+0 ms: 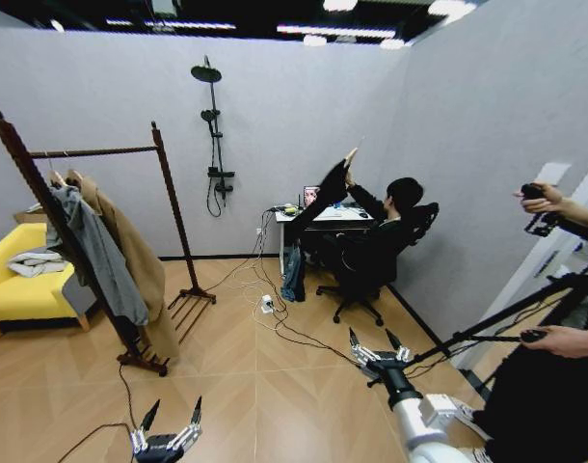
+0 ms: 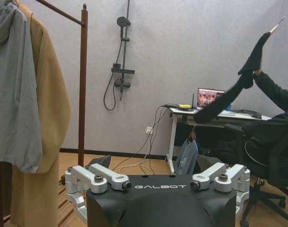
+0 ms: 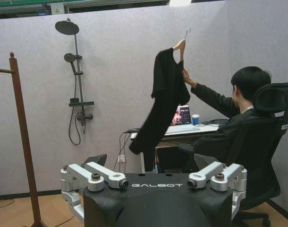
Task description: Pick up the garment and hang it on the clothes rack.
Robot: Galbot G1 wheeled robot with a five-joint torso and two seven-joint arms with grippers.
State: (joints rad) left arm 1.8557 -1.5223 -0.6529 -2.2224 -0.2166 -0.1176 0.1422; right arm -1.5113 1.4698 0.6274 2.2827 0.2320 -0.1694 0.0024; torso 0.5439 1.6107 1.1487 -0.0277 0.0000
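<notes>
Over by the desk the black T-shirt is up in the air on its light wooden hanger, held aloft by the hand of the person seated in the office chair, well apart from both grippers and touched by neither. The left gripper hangs low over bare wood floor, on the rack side of the desk, fingers spread with nothing between them. The right gripper sits nearer the desk, also spread wide and holding nothing. From the desk, the clothes rack stands far off toward the yellow sofa, its top bar carrying a grey hooded garment and a long tan coat bunched at the sofa end, the rest of the bar bare. Open floor runs between desk and rack, crossed by loose cables. The right wrist view shows the shirt nearly face-on with the hanger hook clear; the left wrist view catches it edge-on, a thin dark slant above the desk.
</notes>
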